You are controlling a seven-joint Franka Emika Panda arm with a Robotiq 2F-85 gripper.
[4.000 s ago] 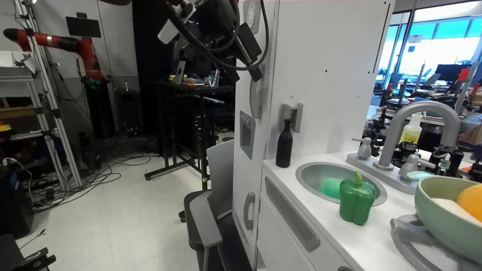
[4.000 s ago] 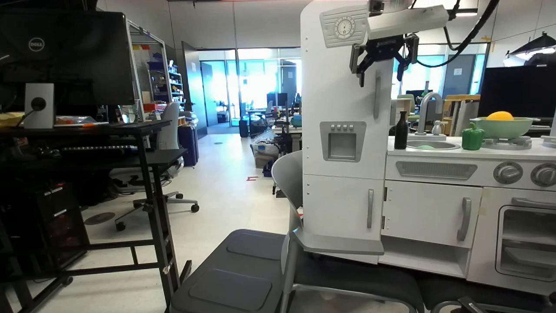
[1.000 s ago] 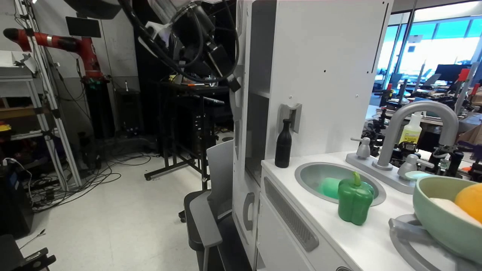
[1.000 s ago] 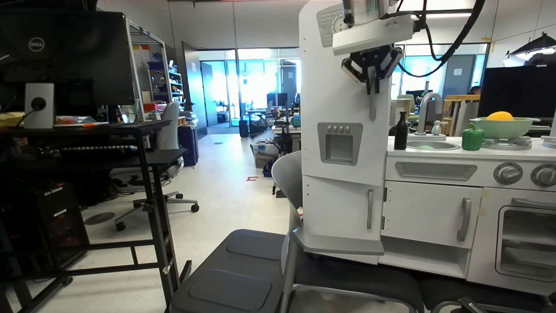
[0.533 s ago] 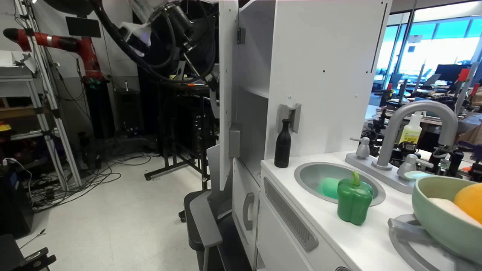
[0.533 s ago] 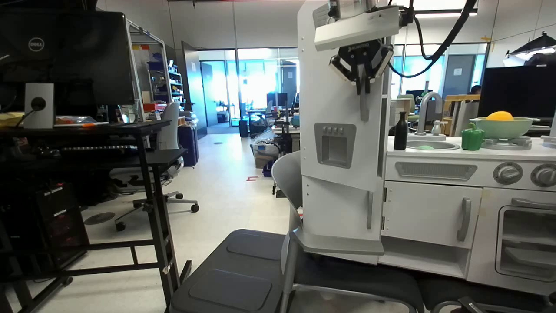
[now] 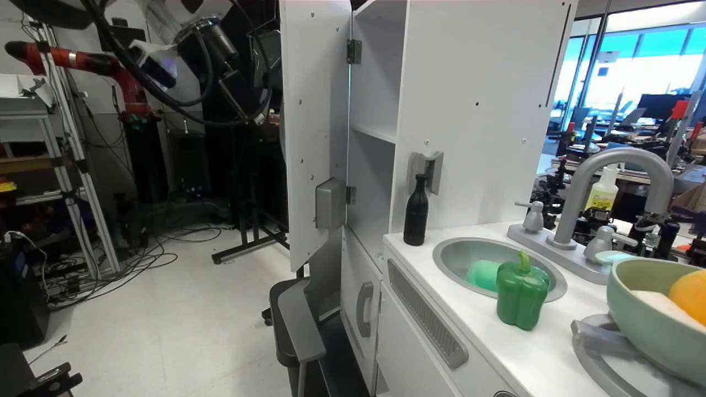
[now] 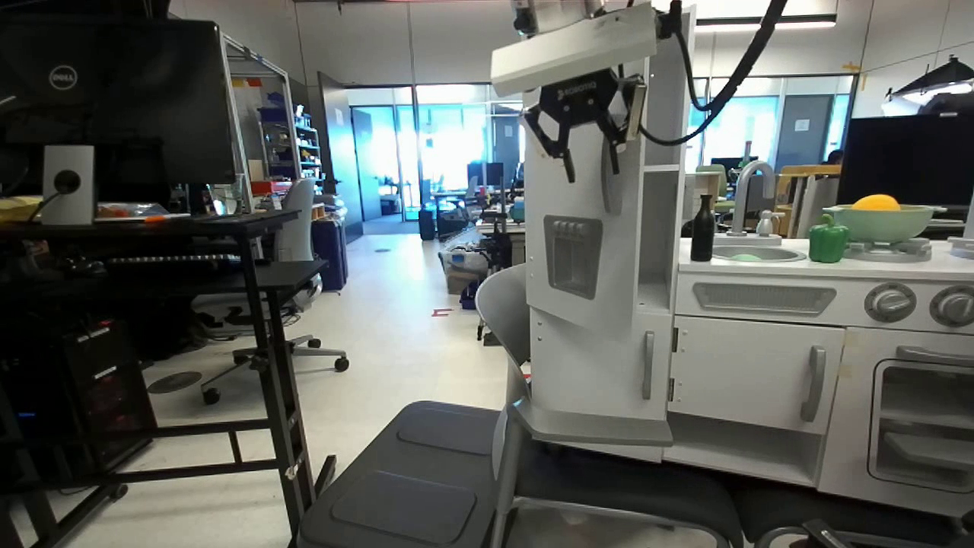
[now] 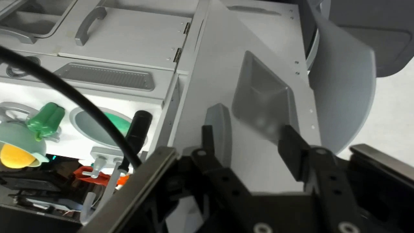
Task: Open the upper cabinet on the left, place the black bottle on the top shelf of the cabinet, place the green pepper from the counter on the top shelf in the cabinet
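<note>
The black bottle (image 7: 416, 215) stands upright on the counter (image 7: 560, 322), at the front corner which is next to the upper cabinet (image 7: 469, 60). The green pepper (image 7: 521, 295) is also on the counter, stem up, near the front edge, just beside the sink (image 7: 452, 259), on the side farther from the upper cabinet. The upper cabinet rises at the end edge of the counter; its door (image 7: 311, 121) is swung partly open, so the top shelf (image 8: 660, 167) can be seen inside. The gripper (image 8: 592, 166) hangs before the outer face of this door, higher than the counter and beyond its end edge. Its fingers (image 9: 292, 149) are clearly apart, with a wide gap, and they hold nothing; in the wrist view one finger is close beside the grey handle (image 9: 221, 126) of the door, but whether they touch I cannot tell. In the sink lies a green object (image 7: 482, 275), partly covered by the green pepper in an exterior view. The faucet (image 7: 634, 157) is at the back edge of the counter. Farther along, a pale green bowl (image 7: 645, 320) with a round orange thing (image 7: 689, 295) stands on a grey burner (image 8: 883, 251). A grey chair (image 8: 506, 304) is near the upper cabinet, and well apart behind is a red robot arm (image 7: 134, 98).
</note>
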